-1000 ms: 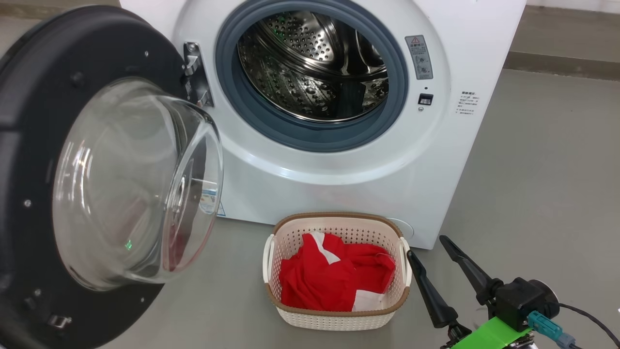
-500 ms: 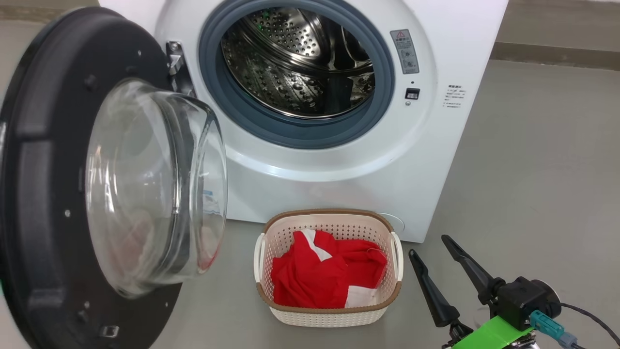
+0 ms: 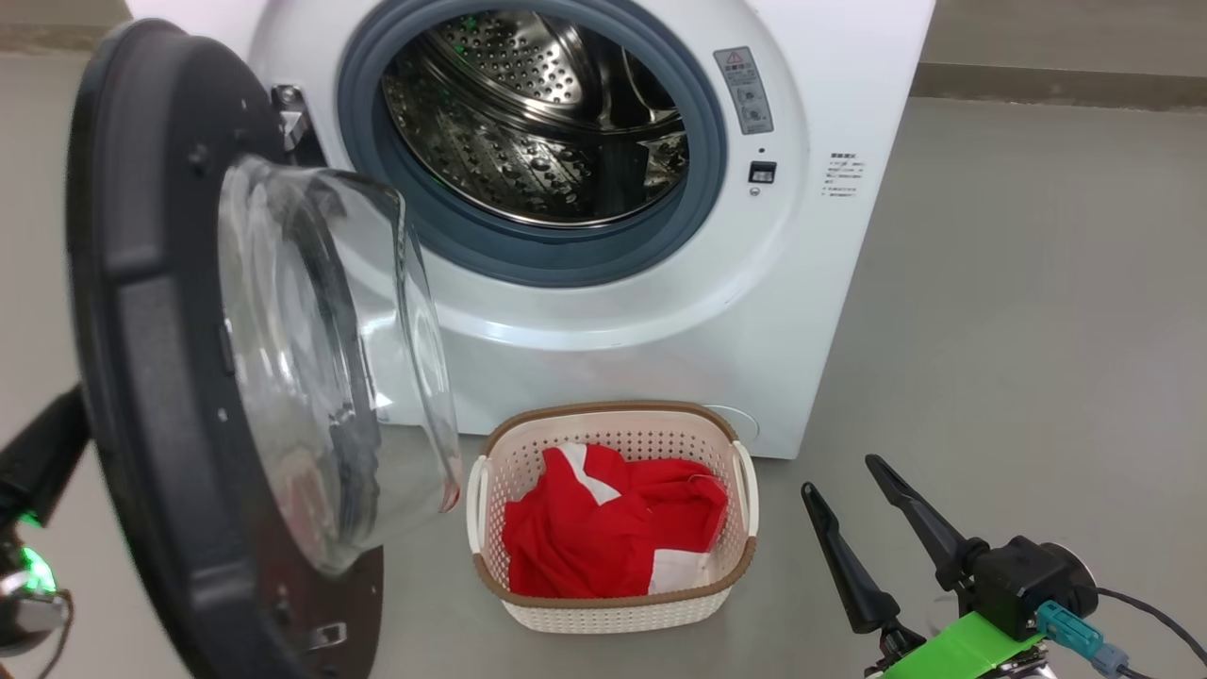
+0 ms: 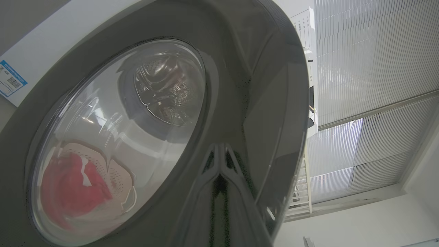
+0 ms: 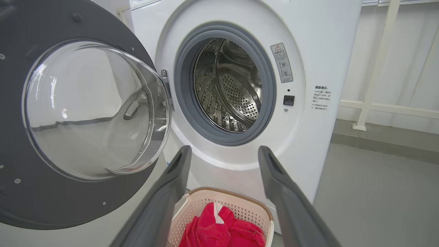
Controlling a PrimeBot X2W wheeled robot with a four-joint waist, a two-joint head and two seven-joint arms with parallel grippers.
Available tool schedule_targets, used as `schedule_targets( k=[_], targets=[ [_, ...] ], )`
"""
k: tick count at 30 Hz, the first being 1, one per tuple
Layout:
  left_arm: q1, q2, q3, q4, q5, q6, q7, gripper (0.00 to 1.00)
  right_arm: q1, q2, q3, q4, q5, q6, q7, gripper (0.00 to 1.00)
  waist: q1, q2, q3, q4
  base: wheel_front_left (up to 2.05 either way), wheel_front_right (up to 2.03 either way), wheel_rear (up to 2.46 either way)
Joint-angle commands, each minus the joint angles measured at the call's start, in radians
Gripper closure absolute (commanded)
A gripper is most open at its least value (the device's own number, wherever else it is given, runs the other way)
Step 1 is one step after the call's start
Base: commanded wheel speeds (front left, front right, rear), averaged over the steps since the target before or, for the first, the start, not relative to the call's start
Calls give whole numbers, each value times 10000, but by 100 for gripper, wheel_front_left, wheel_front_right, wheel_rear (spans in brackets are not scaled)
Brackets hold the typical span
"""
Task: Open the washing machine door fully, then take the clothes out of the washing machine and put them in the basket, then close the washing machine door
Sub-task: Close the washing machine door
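While door [image 3: 151, 377] stands ajar, basket [image 3: 603, 613] near edge

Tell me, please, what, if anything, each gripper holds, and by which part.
Nothing is held: the right gripper is open; the shut left gripper presses on the washing machine door, at its black rim.

— From the head?
— Looked steeply down onto the washing machine [image 3: 801, 311] and basket [image 3: 608, 407].
— From the wrists?
— Left: pressed close against the door [image 4: 247, 85], tilted upward. Right: sat low, farther back, faced the drum [image 5: 233, 89]; shared door, drum, basket with the head.
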Motion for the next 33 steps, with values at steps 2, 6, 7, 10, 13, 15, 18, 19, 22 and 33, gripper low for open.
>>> schedule_targets(
  k=[2, 6, 7, 10, 13, 15, 18, 19, 22, 33],
  targets=[
    [161, 183, -250, -515, -291, 116, -30, 100, -408, -122, 119, -211, -10, 48, -63, 0, 0, -1, 21, -144, 0, 0, 0],
    [468, 183, -694, -888, -633, 259, -406, 100, -446, -105, 153, -206, -15, 48, -63, 0, 0, -1, 37, -356, 0, 0, 0],
    [515, 183, -780, -952, -741, 291, -490, 100, -453, -102, 165, -201, -17, 48, -63, 0, 0, -1, 38, -415, 0, 0, 0],
    [677, 182, -1028, -1111, -926, 347, -724, 100, -468, -101, 176, -201, -20, 48, -63, 0, 0, -1, 37, -608, 0, 0, 0],
    [824, 182, -1241, -1205, -1084, 379, -920, 100, -492, -111, 139, -207, -25, 48, -63, 0, 0, -1, 35, -803, 0, 0, 0],
    [913, 182, -1353, -1244, -1178, 393, -1044, 100, -505, -125, 133, -208, -23, 48, -63, 0, 0, -1, 28, -935, 0, 0, 0],
    [1018, 182, -1483, -1293, -1264, 395, -1191, 100, -510, -134, 115, -208, -21, 48, -63, 0, 0, -1, 25, -1096, 0, 0, 0],
    [1046, 182, -1516, -1303, -1284, 393, -1229, 100, -514, -134, 116, -204, -20, 48, -63, 0, 0, -1, 23, -1139, 0, 0, 0],
    [1118, 182, -1567, -1345, -1353, 392, -1298, 100, -520, -130, 110, -201, -18, 48, -63, 0, 0, -1, 28, -1239, 0, 0, 0],
    [1338, 554, -1246, -1267, -134, -809, -2836, 0, -507, -103, 67, -203, -25, 48, -63, 0, 0, -1, 58, -1317, 0, 0, 0]
  ],
)
